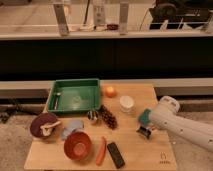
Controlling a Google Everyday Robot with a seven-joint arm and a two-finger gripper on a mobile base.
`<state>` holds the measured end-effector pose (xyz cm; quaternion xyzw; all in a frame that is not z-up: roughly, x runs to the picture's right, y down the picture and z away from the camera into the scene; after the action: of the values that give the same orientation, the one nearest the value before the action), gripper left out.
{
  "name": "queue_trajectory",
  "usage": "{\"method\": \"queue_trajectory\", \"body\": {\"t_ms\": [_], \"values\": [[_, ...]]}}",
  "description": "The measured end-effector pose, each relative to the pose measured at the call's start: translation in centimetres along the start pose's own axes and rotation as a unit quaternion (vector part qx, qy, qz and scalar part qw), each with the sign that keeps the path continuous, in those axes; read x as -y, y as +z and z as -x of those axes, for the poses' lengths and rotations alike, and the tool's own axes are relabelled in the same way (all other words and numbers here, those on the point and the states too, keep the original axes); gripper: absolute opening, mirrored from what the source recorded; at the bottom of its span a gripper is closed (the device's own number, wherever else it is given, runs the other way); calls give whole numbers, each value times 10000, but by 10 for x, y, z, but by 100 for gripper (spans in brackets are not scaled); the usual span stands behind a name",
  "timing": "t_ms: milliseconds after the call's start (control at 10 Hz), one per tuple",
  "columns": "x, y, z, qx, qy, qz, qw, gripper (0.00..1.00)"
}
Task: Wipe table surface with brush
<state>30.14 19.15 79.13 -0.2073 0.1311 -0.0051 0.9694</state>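
Brush [93, 116]: small and dark with whitish patches, lying near the middle of the counter, just below the tray's front right corner.
Counter [142, 152]: pale wooden rectangle with a small dark mark [162, 161] near its front right corner.
Beside the brush: a dark grape-like cluster [108, 118] is just to its right, and a blue-grey cloth [73, 128] lies to its lower left.
Green tray [74, 82]: at the back left, holding a small pale item [57, 99] along its left wall; the item is too small to name.
Maroon bowl [39, 120]: at the front left, with a pale object [50, 128] resting in it.
Orange bowl [77, 145]: at the front, right of the maroon bowl and below the cloth; its inside shows plain orange.
White cup [127, 103]: right of the tray, with an orange fruit [110, 91] just behind it.
Front middle: an orange stick [101, 150] and a flat black slab [116, 154] lie side by side.
Teal block [144, 117]: on the right side, against the white arm [185, 125].
Pincer [145, 131]: at the arm's end, low over the right part of the counter, just below the teal block and well apart from the brush. It is closed, but I cannot tell whether it holds anything.
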Motion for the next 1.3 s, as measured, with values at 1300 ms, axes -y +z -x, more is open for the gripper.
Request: {"method": "queue_trajectory", "body": {"t_ms": [1300], "values": [[-86,-9,36,95,-715,175,9972,0]]}}
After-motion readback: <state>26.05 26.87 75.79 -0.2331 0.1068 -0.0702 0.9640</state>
